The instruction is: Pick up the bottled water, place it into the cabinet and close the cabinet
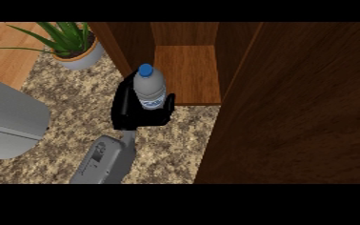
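On speckled stone counter (77, 124): open cabinet (295, 114), one hand (137, 109), bottle (150, 88).

Largest item, dark wood cabinet, fills the view's right and top, its door (281, 124) swung open toward the viewer, its lighter wood shelf (188, 74) bare. Grey rounded object (17, 124), unidentified, at left edge. Light wood board (21, 52) at upper left, partly under a green spiky plant (67, 35) in a pale pot (81, 57). Grey forearm (105, 159) rises from the lower edge; which arm cannot be told. Black hand, fingers curled round the bottle. Bottle upright, clear, blue cap, held just at the shelf's front left corner, not yet inside. Label blue and white; wording unreadable.
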Robot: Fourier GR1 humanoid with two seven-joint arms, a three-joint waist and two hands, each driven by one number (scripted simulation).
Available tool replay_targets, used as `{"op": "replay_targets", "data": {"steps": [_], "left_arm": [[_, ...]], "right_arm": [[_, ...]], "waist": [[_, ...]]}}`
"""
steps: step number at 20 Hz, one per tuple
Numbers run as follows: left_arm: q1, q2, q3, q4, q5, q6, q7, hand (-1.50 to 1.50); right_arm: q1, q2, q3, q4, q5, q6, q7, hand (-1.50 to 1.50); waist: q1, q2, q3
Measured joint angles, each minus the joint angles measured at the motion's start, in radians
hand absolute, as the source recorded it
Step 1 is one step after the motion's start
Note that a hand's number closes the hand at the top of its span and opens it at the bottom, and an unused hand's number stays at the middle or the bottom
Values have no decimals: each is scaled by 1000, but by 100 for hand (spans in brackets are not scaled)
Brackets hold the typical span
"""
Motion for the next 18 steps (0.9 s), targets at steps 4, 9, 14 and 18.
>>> {"op": "replay_targets", "data": {"steps": [4,9,14,18], "left_arm": [[-74,2,-5,25,-6,61,12,150],[-183,0,-1,118,-22,127,20,150],[-288,0,15,236,-34,161,12,150],[-407,2,55,374,-47,171,8,150]], "right_arm": [[14,-4,17,0,1,-7,-6,-150],[27,-7,33,0,0,-16,-27,-150],[49,-27,31,-4,-4,-23,-58,-150],[40,-36,20,-3,-10,-18,-55,-150]], "waist": [[-1,0,0],[-3,1,0],[-7,1,0],[-11,3,0]]}}
